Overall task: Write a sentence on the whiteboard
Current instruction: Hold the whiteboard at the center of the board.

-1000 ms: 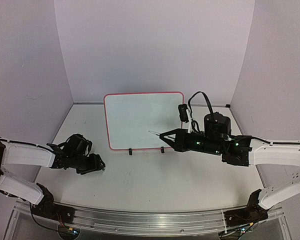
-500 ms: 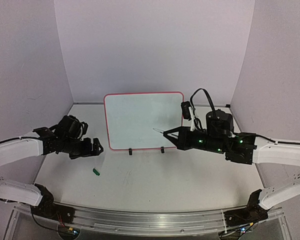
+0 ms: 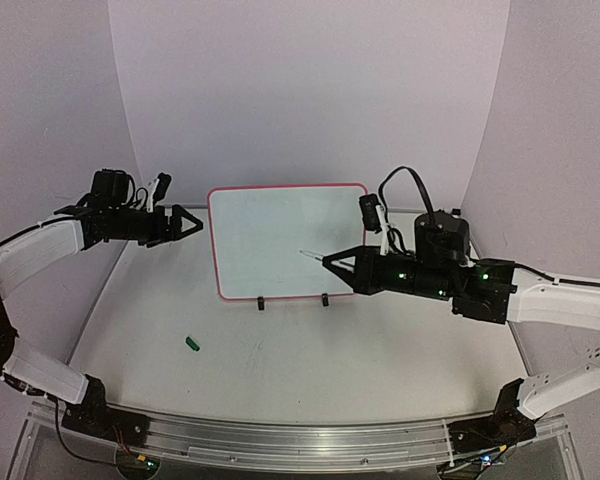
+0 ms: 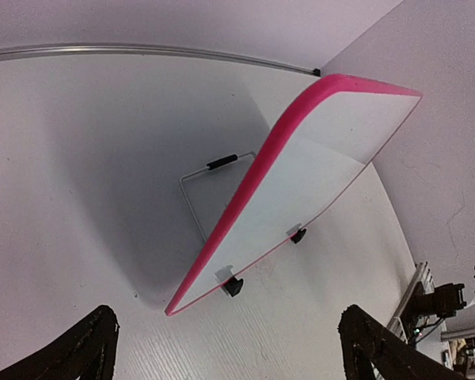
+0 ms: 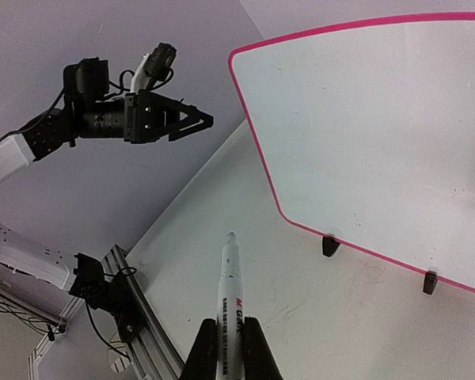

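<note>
The whiteboard (image 3: 280, 240) stands upright at the back centre, red-framed, on two black feet. Its face is blank; no green sentence shows on it. My right gripper (image 3: 332, 263) is shut on a white marker (image 3: 313, 256), tip uncapped and pointing left in front of the board's lower right part, apart from it. In the right wrist view the marker (image 5: 230, 289) sits between the fingers (image 5: 203, 352) with the board (image 5: 364, 134) ahead. My left gripper (image 3: 194, 224) is open and empty, raised beside the board's upper left edge. The left wrist view shows the board (image 4: 301, 174) edge-on.
A small green marker cap (image 3: 192, 343) lies on the table at front left. A wire stand (image 4: 210, 168) props the board from behind. Walls close in on the left, back and right. A metal rail (image 3: 280, 440) runs along the near edge.
My left arm has lifted from the table to the board's upper left edge, leaving the green cap lying on the table. The right gripper with the marker has shifted slightly upward.
</note>
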Motion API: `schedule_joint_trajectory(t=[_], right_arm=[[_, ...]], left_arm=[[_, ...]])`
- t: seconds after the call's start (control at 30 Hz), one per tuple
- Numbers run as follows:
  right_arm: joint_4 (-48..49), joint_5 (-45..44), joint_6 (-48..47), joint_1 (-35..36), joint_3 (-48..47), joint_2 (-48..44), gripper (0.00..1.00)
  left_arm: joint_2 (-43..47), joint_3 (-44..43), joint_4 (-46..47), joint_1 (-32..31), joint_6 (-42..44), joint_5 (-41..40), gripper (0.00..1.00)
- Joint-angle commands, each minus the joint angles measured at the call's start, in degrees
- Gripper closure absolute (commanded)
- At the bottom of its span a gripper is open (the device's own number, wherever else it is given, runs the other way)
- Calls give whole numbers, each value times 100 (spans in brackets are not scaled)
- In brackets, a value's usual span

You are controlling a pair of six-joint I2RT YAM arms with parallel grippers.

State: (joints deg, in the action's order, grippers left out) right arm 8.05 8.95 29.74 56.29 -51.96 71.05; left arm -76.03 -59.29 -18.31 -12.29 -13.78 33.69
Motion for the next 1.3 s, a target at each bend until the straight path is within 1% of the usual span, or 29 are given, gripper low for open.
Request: schedule_joint_trajectory(t=[0.0, 0.1, 0.13, 0.17, 0.2, 0.23, 0.3, 0.4, 0.43, 0.47, 0.63, 0.7, 0.83, 0.87, 1.0, 1.1, 1.27], right_arm=[[179, 517, -111, 27, -256, -14, 100], [231, 618, -148, 30, -270, -21, 100], [258, 625, -151, 24, -270, -5, 100], [301, 638, -161, 30, -277, 36, 100], [310, 641, -161, 30, -278, 47, 100], [348, 665, -170, 30, -306, 112, 100], [396, 736, -170, 23, -370, 224, 100], [429, 922, -203, 30, -468, 347, 100], [432, 932, -204, 26, -475, 361, 100], [439, 951, -221, 25, -490, 395, 100], [477, 940, -260, 30, -578, 561, 100], [506, 997, -266, 25, -657, 694, 100], [552, 1098, -275, 25, -777, 875, 100], [557, 1113, -276, 26, -796, 898, 100], [570, 1122, -284, 26, -774, 903, 100], [574, 1109, -276, 29, -730, 887, 100], [591, 1074, -258, 23, -692, 899, 100]], left_arm=[[-475, -801, 471, 34, 428, 1240, 5], [-813, -1286, -218, 34, 919, 1318, 9], [-903, -1445, -363, 34, 1082, 1319, 12], [-994, -1526, -427, 34, 1129, 1283, 16], [-1011, -1523, -397, 34, 1130, 1286, 18], [-1096, -1459, -184, 36, 1078, 1346, 23], [-1257, -1422, 55, 36, 1079, 1361, 29], [-1495, -1552, -11, 34, 1261, 1413, 38], [-1529, -1558, -9, 34, 1271, 1463, 39], [-1566, -1552, 57, 34, 1294, 1507, 43], [-1738, -1628, 81, 34, 1369, 1424, 50], [-1830, -1698, 109, 39, 1369, 1535, 54], [-1909, -1729, 96, 31, 1369, 1739, 64], [-1888, -1691, 82, 26, 1515, 1786, 67], [-1785, -1558, 99, 28, 1441, 1854, 72], [-1698, -1328, 330, 11, 1124, 2051, 74], [-1498, -1090, 376, -36, 935, 2121, 75]])
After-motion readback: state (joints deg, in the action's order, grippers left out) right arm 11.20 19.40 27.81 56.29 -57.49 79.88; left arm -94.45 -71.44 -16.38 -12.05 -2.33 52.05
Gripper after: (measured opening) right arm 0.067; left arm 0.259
